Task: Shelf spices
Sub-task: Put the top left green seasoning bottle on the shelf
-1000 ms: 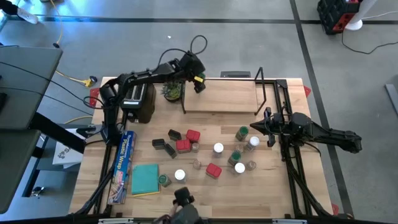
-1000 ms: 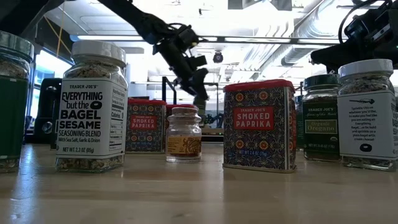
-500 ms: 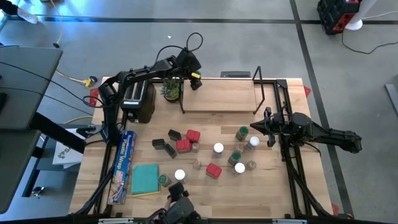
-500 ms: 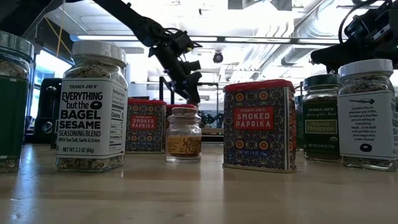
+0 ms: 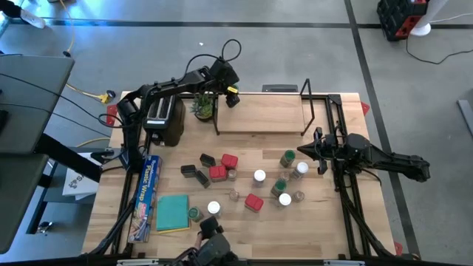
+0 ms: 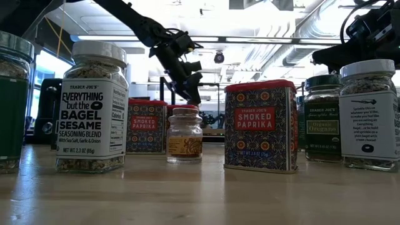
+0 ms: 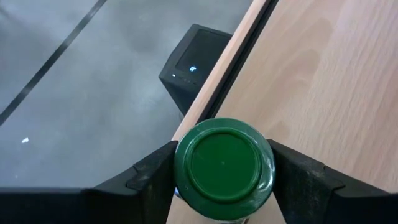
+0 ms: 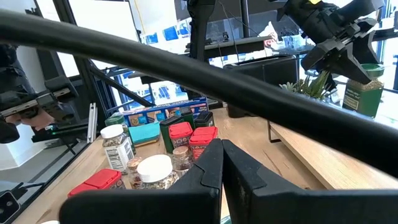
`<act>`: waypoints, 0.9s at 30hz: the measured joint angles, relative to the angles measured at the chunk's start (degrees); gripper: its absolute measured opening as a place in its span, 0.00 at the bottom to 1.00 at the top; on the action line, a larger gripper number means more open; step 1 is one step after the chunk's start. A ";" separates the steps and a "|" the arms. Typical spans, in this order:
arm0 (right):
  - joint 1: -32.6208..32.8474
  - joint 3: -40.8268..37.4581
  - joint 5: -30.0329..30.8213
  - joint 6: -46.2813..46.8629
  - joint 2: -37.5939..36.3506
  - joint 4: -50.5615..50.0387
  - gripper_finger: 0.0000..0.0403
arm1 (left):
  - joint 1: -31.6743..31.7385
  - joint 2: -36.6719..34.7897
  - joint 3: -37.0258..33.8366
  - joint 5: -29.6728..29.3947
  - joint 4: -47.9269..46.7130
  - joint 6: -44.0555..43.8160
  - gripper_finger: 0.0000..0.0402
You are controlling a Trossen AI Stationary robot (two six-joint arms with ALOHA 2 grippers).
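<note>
**Inspector:** State of the left gripper (image 7: 222, 180)?

**Assistant:** It is at the shelf's (image 5: 266, 114) far left corner, its fingers (image 7: 152, 174) on either side of a green-lidded jar (image 7: 224, 163); in the left wrist view they sit right against the lid, so I cannot tell whether they clamp it or have just let go; the right wrist view shows the jar (image 8: 362, 87) beneath that gripper, low over the plank.

**Inspector:** And the jar's footing?

**Assistant:** Very near the shelf's far edge, floor visible just beyond it; whether the base rests on the wood I cannot confirm.

**Inspector:** Risk?

**Assistant:** In my judgement, a finger dragging the lid on withdrawal could tip the jar off that far edge; a release with the base not yet seated would do the same.

**Inspector:** Right gripper (image 8: 221, 165)?

**Assistant:** Fully closed, empty, waiting near the desk's right edge, just beside the white-lidded jars (image 5: 298, 169).

**Inspector:** Remaining stock?

**Assistant:** The other spices, red tins (image 5: 229, 159) among them, stand on the desk (image 5: 325, 229) in front of the shelf; the shelf is otherwise bare.
</note>
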 joint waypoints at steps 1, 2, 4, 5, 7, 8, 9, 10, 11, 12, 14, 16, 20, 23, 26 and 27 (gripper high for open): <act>0.00 0.00 0.00 0.00 0.00 0.00 0.00 | -0.02 -0.01 0.00 0.02 -0.06 0.00 0.59; 0.00 0.00 0.00 -0.01 0.00 0.00 0.00 | -0.02 -0.01 0.00 0.00 -0.13 0.00 0.61; -0.01 0.00 0.00 0.00 0.00 0.00 0.00 | -0.02 -0.01 -0.02 -0.02 -0.44 0.02 0.64; -0.01 0.00 0.00 0.00 0.00 0.00 0.00 | 0.00 -0.01 -0.04 -0.12 -0.62 0.02 0.65; 0.01 0.00 0.00 0.00 0.00 0.00 0.00 | 0.00 0.00 -0.04 -0.19 -1.04 0.16 0.66; 0.01 0.00 0.00 0.00 0.00 0.00 0.00 | 0.00 0.00 -0.04 -0.26 -1.26 0.43 0.66; 0.01 0.00 0.01 0.00 0.00 0.00 0.00 | 0.00 -0.01 0.07 -0.38 -1.81 0.59 0.66; 0.01 0.00 0.00 0.00 0.00 0.00 0.00 | 0.00 -0.01 0.48 -0.44 -2.86 0.61 0.66; 0.00 0.00 0.00 -0.02 0.00 0.00 0.00 | 0.00 0.01 0.88 -0.44 -3.49 0.59 0.66; 0.01 0.00 0.01 0.00 0.00 0.00 0.00 | -0.02 0.01 1.27 -0.44 -3.82 0.59 0.66; -0.01 -0.01 0.01 -0.01 0.00 0.00 0.00 | -0.04 0.01 2.70 -1.22 -4.54 0.63 0.66; 0.00 0.00 0.00 -0.02 -0.01 0.00 0.00 | -0.06 -0.05 4.16 -1.25 -5.30 0.98 0.66; 0.01 0.00 0.02 -0.02 0.00 0.00 0.00 | -0.66 -0.03 6.81 -1.16 -7.50 2.03 0.66; -0.01 0.00 0.00 0.00 -0.02 -0.02 0.00 | -1.01 -0.05 8.81 -1.33 -9.43 4.15 0.66; 0.01 0.00 0.00 0.00 -0.02 0.00 0.00 | -1.24 -0.05 9.81 -4.17 -11.48 3.83 0.64; -0.01 0.00 0.00 0.00 -0.02 0.00 0.00 | -1.32 -0.05 10.05 -5.18 -11.58 3.13 0.62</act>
